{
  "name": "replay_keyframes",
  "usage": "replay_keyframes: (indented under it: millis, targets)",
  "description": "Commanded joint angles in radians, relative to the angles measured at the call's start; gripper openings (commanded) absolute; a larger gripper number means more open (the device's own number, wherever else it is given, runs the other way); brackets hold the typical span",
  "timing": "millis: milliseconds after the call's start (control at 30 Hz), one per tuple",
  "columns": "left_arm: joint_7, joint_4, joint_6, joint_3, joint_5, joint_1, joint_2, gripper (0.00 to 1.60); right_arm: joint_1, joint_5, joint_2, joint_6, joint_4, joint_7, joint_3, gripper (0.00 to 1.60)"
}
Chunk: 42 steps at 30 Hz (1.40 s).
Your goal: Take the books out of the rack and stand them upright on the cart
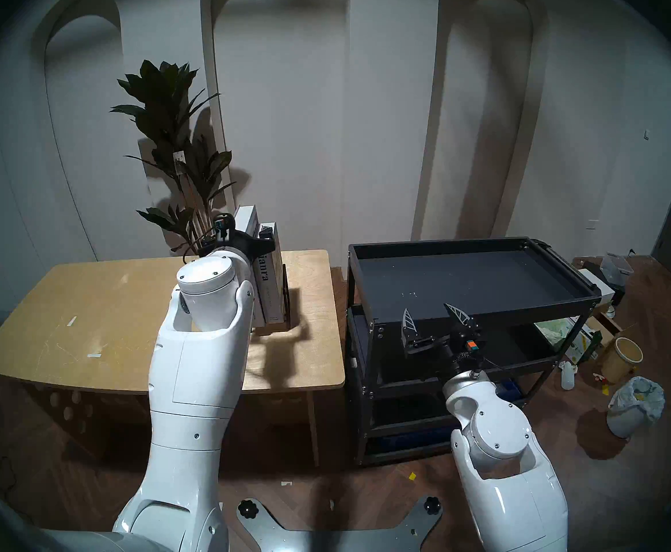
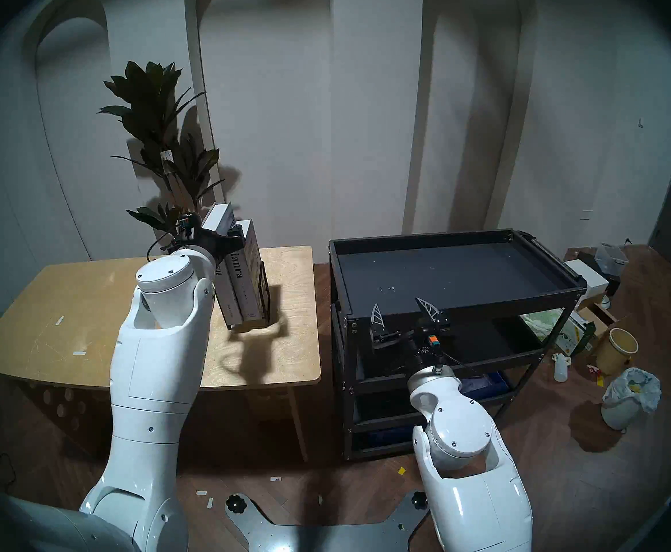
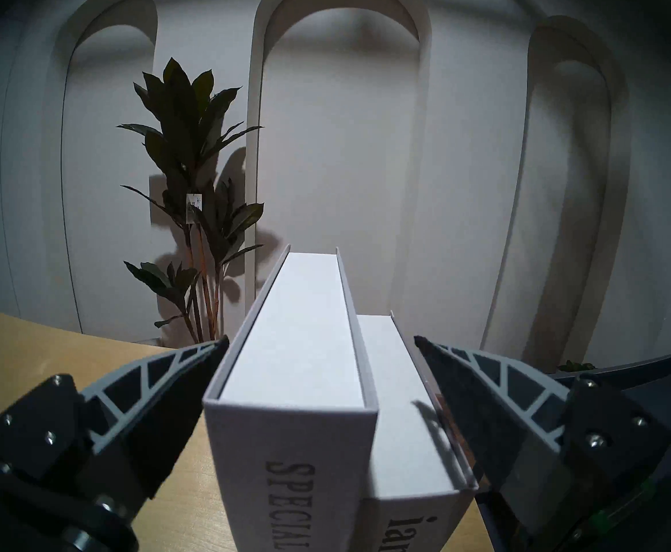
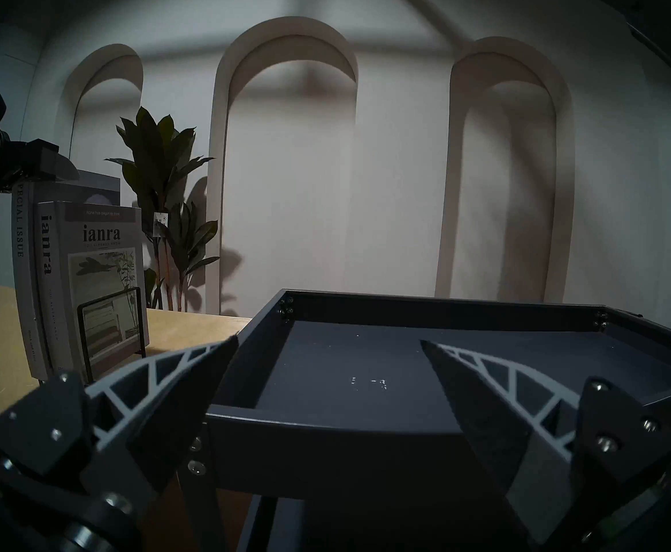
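While the left claw straddles both books at their tops, wide open and not yet gripping them, they sit in the rack on the wooden surface. Right of the rack, the right claw gapes empty at the cart, whose lipped top tray is bare; no book has been moved.

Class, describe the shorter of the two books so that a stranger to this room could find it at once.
Start at the wooden table left of the black cart. Two pale books stand side by side there in a black wire rack. The shorter book is the one nearer the cart, with "ianra" in bold black on its spine; its taller neighbour reads "SPECIAL ISSUE".
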<state>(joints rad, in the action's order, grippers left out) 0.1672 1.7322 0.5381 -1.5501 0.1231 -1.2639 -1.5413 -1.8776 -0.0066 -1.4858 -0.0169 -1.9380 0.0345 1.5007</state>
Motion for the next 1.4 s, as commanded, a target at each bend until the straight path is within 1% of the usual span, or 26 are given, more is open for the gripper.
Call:
replay_keyframes:
  millis: [0, 167, 333, 867, 933, 967, 1000, 1067, 1100, 1133, 1200, 1233, 1267, 1300, 1367]
  targets:
    - [-0.004, -0.018, -0.038, -0.010, 0.004, 0.045, 0.002, 1.60, 0.007, -0.010, -0.004, -0.010, -0.023, -0.007, -0.009, 1.60]
    - [0.001, -0.034, -0.081, -0.013, -0.006, 0.039, 0.006, 1.60, 0.008, -0.018, -0.004, -0.011, -0.020, -0.013, -0.018, 1.60]
    - [-0.005, -0.031, -0.096, -0.020, -0.001, 0.031, 0.006, 1.60, 0.011, -0.025, -0.006, -0.010, -0.016, -0.019, -0.028, 1.60]
    - [-0.033, -0.063, -0.112, -0.027, 0.017, 0.034, 0.005, 1.59, 0.013, -0.042, -0.005, -0.007, -0.013, -0.041, -0.043, 1.60]
    - [-0.032, -0.066, -0.115, -0.025, 0.018, 0.034, 0.005, 1.41, 0.013, -0.043, -0.004, -0.008, -0.010, -0.043, -0.042, 1.60]
    - [-0.032, -0.067, -0.117, -0.025, 0.019, 0.035, 0.004, 1.37, 0.013, -0.043, -0.004, -0.008, -0.009, -0.044, -0.042, 1.60]
    - [-0.032, -0.067, -0.117, -0.025, 0.019, 0.035, 0.004, 1.37, 0.013, -0.043, -0.004, -0.008, -0.009, -0.044, -0.042, 1.60]
    - [-0.031, -0.071, -0.120, -0.023, 0.021, 0.037, 0.004, 1.17, 0.013, -0.043, -0.004, -0.010, -0.008, -0.045, -0.042, 1.60]
    - [-0.031, -0.075, -0.122, -0.022, 0.021, 0.039, 0.003, 0.75, 0.014, -0.042, -0.003, -0.011, -0.006, -0.046, -0.041, 1.60]
    - [-0.031, -0.075, -0.122, -0.022, 0.021, 0.039, 0.003, 0.75, 0.014, -0.042, -0.003, -0.011, -0.006, -0.046, -0.041, 1.60]
    - [-0.030, -0.077, -0.124, -0.020, 0.023, 0.041, 0.002, 0.60, 0.017, -0.041, -0.001, -0.012, -0.003, -0.047, -0.038, 1.60]
    - [-0.030, -0.077, -0.124, -0.020, 0.023, 0.041, 0.002, 0.60, 0.017, -0.041, -0.001, -0.012, -0.003, -0.047, -0.038, 1.60]
    - [-0.029, -0.078, -0.124, -0.019, 0.023, 0.042, 0.002, 0.53, 0.018, -0.041, 0.000, -0.012, -0.001, -0.047, -0.037, 1.60]
    - [-0.029, -0.078, -0.125, -0.019, 0.023, 0.042, 0.002, 0.41, 0.019, -0.040, 0.000, -0.012, 0.000, -0.047, -0.037, 1.60]
    - [-0.027, -0.076, -0.126, -0.018, 0.022, 0.042, 0.001, 0.35, 0.020, -0.039, 0.001, -0.013, 0.001, -0.046, -0.036, 1.60]
